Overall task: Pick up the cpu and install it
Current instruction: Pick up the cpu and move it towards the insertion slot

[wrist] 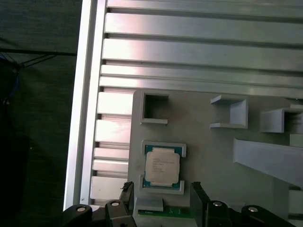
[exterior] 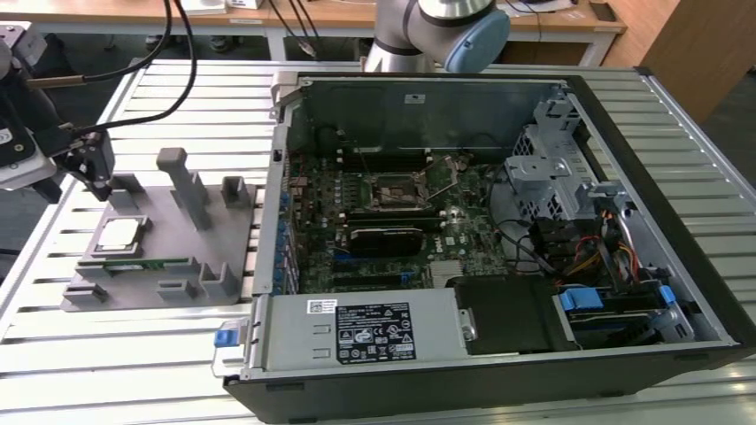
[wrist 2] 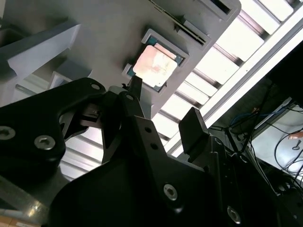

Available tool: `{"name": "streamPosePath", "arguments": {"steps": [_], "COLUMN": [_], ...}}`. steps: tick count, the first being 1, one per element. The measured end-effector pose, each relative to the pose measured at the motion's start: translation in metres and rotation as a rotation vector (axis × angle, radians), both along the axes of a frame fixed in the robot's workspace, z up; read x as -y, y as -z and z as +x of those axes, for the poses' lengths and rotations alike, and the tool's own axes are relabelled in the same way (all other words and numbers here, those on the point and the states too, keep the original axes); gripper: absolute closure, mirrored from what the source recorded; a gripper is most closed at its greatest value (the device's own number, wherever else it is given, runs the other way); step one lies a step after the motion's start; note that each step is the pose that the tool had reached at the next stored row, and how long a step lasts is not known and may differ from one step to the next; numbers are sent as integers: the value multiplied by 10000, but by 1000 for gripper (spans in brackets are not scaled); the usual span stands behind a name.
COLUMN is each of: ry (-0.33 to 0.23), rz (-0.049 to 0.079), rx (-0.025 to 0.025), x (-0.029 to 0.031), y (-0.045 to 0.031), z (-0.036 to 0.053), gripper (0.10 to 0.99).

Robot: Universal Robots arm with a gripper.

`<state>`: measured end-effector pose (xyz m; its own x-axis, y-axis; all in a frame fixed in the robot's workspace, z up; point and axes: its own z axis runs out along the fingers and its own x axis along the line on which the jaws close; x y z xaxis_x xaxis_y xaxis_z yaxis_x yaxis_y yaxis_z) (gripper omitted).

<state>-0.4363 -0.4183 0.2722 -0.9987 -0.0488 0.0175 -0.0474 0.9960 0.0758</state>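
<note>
**Cpu** [exterior: 120,233]: a flat square chip with a silver-grey top. It lies in a pale-rimmed seat on the fixture [exterior: 124,288] and is not lifted. In the exterior view it is at 9 o'clock from the case [exterior: 413,102], well apart from it. It also shows in both wrist views [wrist: 162,165] [wrist 2: 155,66].

**Gripper** [exterior: 97,181]: black, at 11 o'clock from the cpu in the exterior view and near it. The fingers [wrist: 127,191] are released and spread, grasping nothing. In the first wrist view their tips sit just past one edge of the cpu, spaced a little wider than the chip. In the second wrist view one finger [wrist 2: 136,87] points at the seat's rim. Whether the tips touch the fixture cannot be told.

**Fixture**: a grey plate with upright posts and brackets.

**Memory stick** [exterior: 136,263]: thin and green, lying at 6 o'clock from the cpu, just beside its seat.

**Case**: an open black tower lying on its side, with the board exposed.

**Socket** [exterior: 396,189]: near the middle of the board, lever raised.

**Surface** [exterior: 177,97]: slatted aluminium, carrying the fixture and the case.

**Arm** [exterior: 437,27]: its base is at 12 o'clock from the case.
</note>
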Motion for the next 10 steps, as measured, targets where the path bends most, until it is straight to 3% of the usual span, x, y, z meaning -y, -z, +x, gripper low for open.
{"name": "streamPosePath", "arguments": {"steps": [10], "ry": [-6], "rz": [0], "rx": [0], "x": [1], "y": [162], "z": [5], "gripper": [498]}}
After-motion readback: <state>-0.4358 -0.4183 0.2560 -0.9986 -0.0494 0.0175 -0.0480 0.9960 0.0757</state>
